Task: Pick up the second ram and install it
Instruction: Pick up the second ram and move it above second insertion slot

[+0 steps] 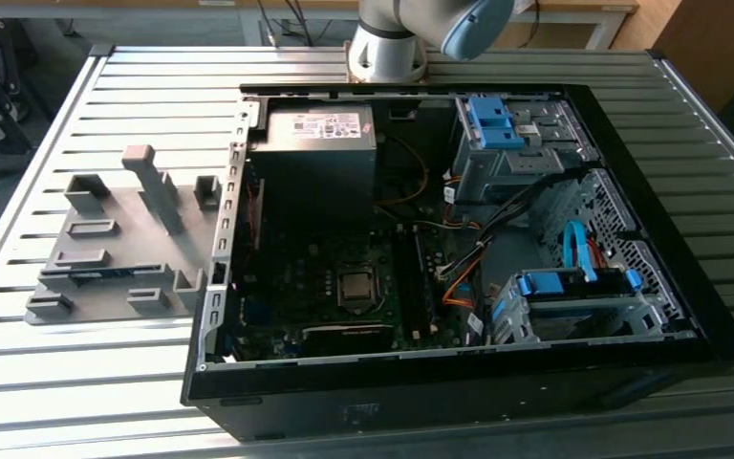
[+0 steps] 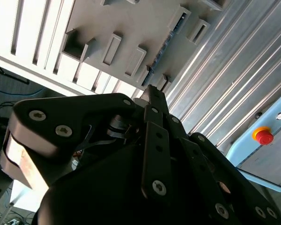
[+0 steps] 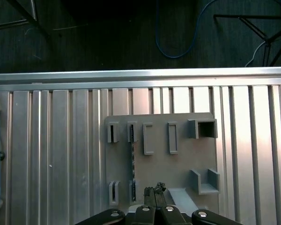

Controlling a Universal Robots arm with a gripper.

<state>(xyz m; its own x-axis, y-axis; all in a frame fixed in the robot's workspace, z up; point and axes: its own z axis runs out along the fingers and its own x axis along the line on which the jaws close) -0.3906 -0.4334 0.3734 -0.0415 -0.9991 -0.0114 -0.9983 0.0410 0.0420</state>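
Aluminium slat table [image 1: 87,382] (dark floor [image 3: 84,37])

Side open, the black computer case [image 1: 724,325] lay on the ribbed metal table [image 1: 112,402]. Inside sat the grey power supply [image 1: 313,134], with the processor bare on the board. Light-blue drive-bay clips [image 1: 492,122] topped the cages on the exterior view's right. Over on the exterior view's left, the grey slotted holder [image 1: 99,249] rested just beside the case. A red button [image 2: 263,136] showed in the second wrist view, and a blue cable [image 3: 178,51] looped beyond the table's edge in the first wrist view.
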